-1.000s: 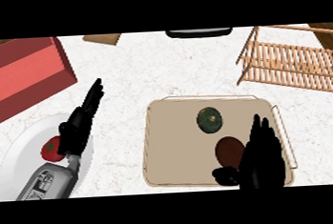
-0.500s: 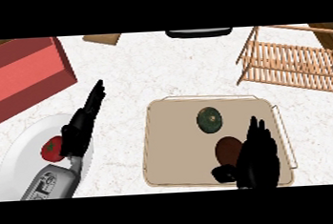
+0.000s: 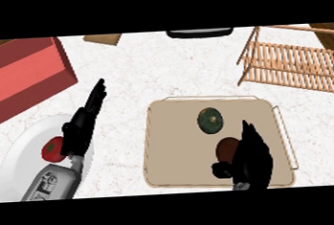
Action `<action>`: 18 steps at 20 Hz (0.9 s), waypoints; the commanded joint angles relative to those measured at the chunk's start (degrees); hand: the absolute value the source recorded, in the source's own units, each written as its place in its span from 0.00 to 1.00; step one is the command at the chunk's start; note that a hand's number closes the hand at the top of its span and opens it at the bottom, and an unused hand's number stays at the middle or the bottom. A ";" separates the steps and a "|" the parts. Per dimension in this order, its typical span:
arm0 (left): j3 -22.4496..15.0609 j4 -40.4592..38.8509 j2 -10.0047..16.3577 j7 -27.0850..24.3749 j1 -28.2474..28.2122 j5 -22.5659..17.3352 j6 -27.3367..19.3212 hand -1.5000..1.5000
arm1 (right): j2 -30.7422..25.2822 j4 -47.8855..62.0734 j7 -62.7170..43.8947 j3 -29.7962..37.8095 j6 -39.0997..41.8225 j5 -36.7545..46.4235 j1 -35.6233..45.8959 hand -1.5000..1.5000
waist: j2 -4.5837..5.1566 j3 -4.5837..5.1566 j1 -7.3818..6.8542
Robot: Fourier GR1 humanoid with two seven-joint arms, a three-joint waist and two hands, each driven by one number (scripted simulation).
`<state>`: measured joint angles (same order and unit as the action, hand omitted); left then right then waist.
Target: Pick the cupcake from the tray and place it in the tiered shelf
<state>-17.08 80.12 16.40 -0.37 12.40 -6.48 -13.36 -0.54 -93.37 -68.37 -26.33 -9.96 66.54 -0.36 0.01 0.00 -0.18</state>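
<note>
The brown cupcake [image 3: 228, 147] sits on the beige tray [image 3: 178, 142], just below a round dark green item [image 3: 210, 120]. My right hand [image 3: 251, 157] is over the tray's lower right part, right beside the cupcake and covering its right side. Its fingers point straight up and away, and its thumb reaches out below the cupcake; the hand is open. The wooden tiered shelf [image 3: 294, 62] stands at the upper right, apart from the tray. My left hand [image 3: 81, 126] rests open at the left, fingers straight.
A white plate [image 3: 20, 158] at the lower left holds a red tomato [image 3: 53, 148], with my left forearm above it. A red box [image 3: 22, 74] fills the upper left. A black object [image 3: 199, 33] and a wooden piece [image 3: 102, 38] lie at the far edge.
My right hand has turned more edge-on and drawn closer against the cupcake's right side. The left hand has barely moved.
</note>
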 commanded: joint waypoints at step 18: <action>3.71 -0.66 -2.18 -1.64 -0.95 3.32 3.28 0.50 | 0.12 4.63 11.78 -3.89 5.79 -5.71 7.39 1.00 | 0.14 -0.01 -0.24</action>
<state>-14.11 80.66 14.28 -0.40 11.29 -3.52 -10.66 -0.70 -90.72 -61.58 -30.07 -8.31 65.82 3.22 -0.02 0.04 -0.13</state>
